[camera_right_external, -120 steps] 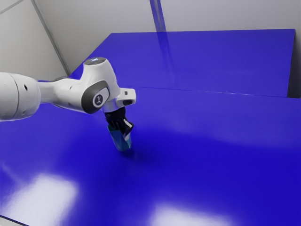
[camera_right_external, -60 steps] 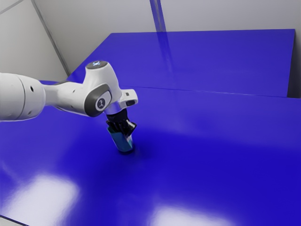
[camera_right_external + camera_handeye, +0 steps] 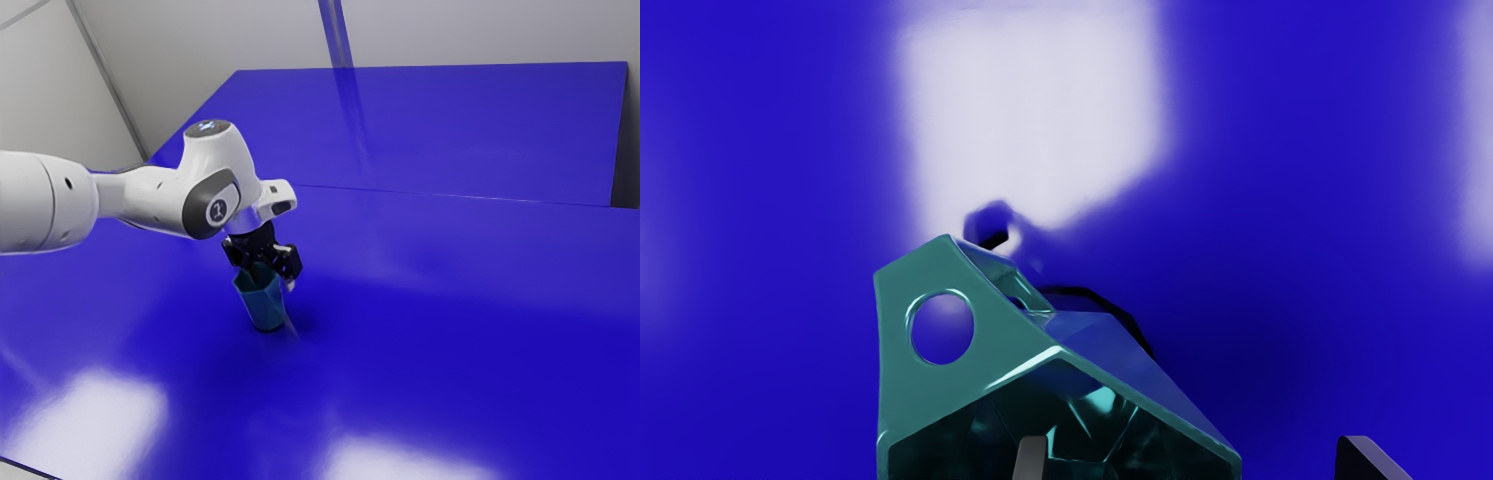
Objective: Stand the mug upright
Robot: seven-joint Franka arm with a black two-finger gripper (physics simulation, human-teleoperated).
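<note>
In the exterior view my gripper (image 3: 274, 270) is at the top of the teal mug (image 3: 262, 302), its fingers spread apart. The mug's mouth faces up toward the hand and its base is down at the blue table; a slight lean cannot be ruled out. From the wrist view, my gripper (image 3: 1200, 460) is open, with one finger over the mouth of the mug (image 3: 1013, 373) and the other outside, away from its wall. The flat handle with a round hole sticks out from the mug's side. How deep the first finger reaches is unclear.
The blue table (image 3: 450, 350) stretches around the mug, with bright reflections on its surface. Another blue surface (image 3: 470, 130) lies behind it, against pale walls (image 3: 480, 30).
My fingers have opened from a narrower stance at the mug, and the hand has shifted and turned slightly. The mug has moved a little toward the exterior view's right, its mouth now more exposed.
</note>
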